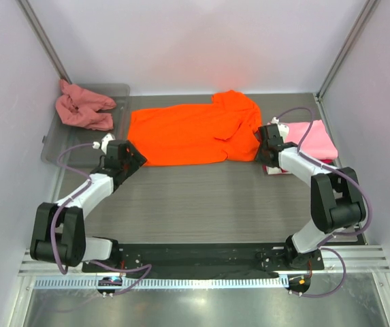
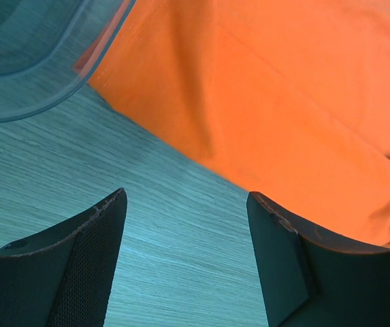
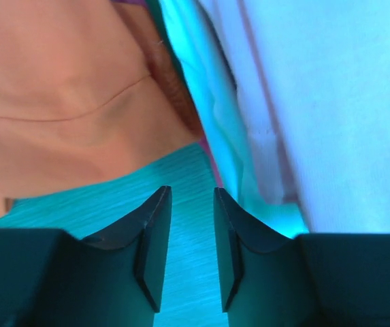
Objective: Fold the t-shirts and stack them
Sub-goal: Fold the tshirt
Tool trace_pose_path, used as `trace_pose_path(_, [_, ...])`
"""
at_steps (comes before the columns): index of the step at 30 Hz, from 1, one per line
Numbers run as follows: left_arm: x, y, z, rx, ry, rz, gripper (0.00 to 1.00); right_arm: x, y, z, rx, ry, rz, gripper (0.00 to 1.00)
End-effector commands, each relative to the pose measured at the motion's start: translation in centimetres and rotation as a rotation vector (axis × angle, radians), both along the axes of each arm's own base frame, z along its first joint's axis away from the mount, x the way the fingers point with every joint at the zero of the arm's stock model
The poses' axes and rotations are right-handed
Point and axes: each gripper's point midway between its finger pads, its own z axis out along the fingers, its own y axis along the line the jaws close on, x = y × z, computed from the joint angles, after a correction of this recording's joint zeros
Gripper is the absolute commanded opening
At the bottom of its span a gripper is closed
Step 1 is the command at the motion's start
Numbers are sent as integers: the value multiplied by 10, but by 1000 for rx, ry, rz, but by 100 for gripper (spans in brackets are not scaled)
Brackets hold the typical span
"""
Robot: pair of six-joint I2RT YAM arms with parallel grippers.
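Grey wood-grain table point(image 1: 195, 204): left gripper point(image 2: 186, 197) spread, right gripper point(image 3: 191, 194) nearly together, both empty; pinch the near hem of the orange t-shirt point(image 1: 188, 133) evenly.

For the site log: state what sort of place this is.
Probably a lab robot test booth: plain white walls on metal posts, the left arm and right arm bolted at the table edge, an orange shirt laid out.
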Motion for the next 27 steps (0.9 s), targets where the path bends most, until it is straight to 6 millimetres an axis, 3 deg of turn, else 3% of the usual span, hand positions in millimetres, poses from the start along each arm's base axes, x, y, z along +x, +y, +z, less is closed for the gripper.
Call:
trace_pose_path(1, [11,-2,-2,-8,-18,2,72,8,-14,-13,-47,0,-53,36])
trace_pose_path(4, [9,1,-15,-4,17,24,72,12,-29,-24,-61,37,-108,30])
trace_pose_path(5, [9,2,-18,-11,24,33,72,11,-29,-27,-56,42,-118,30])
trace_pose_path(6, [9,3,-19,-14,30,42,72,10,-43,-30,-62,52,-159,30])
trace_pose_path(11, [7,15,-29,-1,51,85,72,7,-71,-37,-16,57,-254,30])
trace_pose_path(13, [8,18,-30,1,53,94,72,3,-89,-35,-50,52,-317,30])
trace_pose_path(16, [7,19,-32,6,55,95,73,0,-98,-27,-56,20,-365,31])
trace_pose_path(20, [7,22,-35,16,58,108,73,0,-82,-7,36,-72,-310,45])
trace_pose_path(22, [6,23,-35,15,55,117,72,4,-75,19,92,-176,-291,52])
trace_pose_path(23, [4,24,-35,14,57,121,72,-4,-71,16,113,-177,-283,59])
trace_pose_path(25, [9,25,-27,-1,15,142,72,-2,-62,31,181,-246,-273,60])
trace_pose_path(27, [7,25,-28,-31,-3,170,70,-5,-54,29,242,-269,-285,60])
